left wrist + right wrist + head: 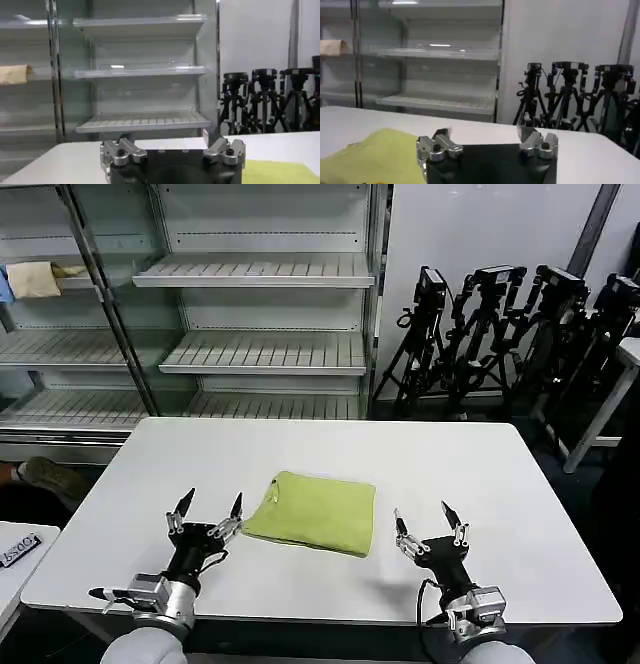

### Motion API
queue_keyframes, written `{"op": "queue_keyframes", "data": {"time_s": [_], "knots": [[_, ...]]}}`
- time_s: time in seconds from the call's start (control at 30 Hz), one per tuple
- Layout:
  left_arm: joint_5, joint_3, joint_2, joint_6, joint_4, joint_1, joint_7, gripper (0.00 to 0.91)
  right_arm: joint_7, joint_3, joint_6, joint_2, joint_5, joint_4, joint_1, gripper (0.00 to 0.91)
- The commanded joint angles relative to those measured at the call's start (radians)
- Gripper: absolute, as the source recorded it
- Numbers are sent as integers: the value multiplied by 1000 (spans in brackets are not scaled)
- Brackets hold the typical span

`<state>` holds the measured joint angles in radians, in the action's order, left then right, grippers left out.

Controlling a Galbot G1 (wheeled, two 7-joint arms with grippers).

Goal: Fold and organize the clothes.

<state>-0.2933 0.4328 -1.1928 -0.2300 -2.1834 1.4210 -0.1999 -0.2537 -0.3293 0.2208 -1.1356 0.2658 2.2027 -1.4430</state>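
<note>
The clothes [315, 512], one lime-green shirt, lie folded into a neat rectangle on the white table [480, 474], near its front middle. A corner of the shirt [282, 172] appears in the left wrist view, and the shirt [375, 155] also appears in the right wrist view. My left gripper [210, 506] hovers open just left of the shirt, holding nothing. My right gripper [427, 515] hovers open to the shirt's right, a short gap away, also holding nothing. Both grippers [172, 142] [485, 135] point toward the far side of the table.
Metal shelving [265, 274] stands behind the table, with a pale beige cloth [35, 279] on an upper left shelf. Several black tripods [500, 334] line the wall at the back right. A small white table corner [15, 549] sits at the left.
</note>
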Motion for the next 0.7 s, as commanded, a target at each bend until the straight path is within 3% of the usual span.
{"op": "queue_keyframes", "data": {"time_s": [0.03, 0.7], "knots": [[26, 27, -9, 7, -39, 47, 12, 907, 6, 3, -20, 2, -15, 4, -5, 907], [25, 26, -27, 7, -40, 50, 21, 907, 3, -3, -10, 18, -39, 31, -7, 907]]}}
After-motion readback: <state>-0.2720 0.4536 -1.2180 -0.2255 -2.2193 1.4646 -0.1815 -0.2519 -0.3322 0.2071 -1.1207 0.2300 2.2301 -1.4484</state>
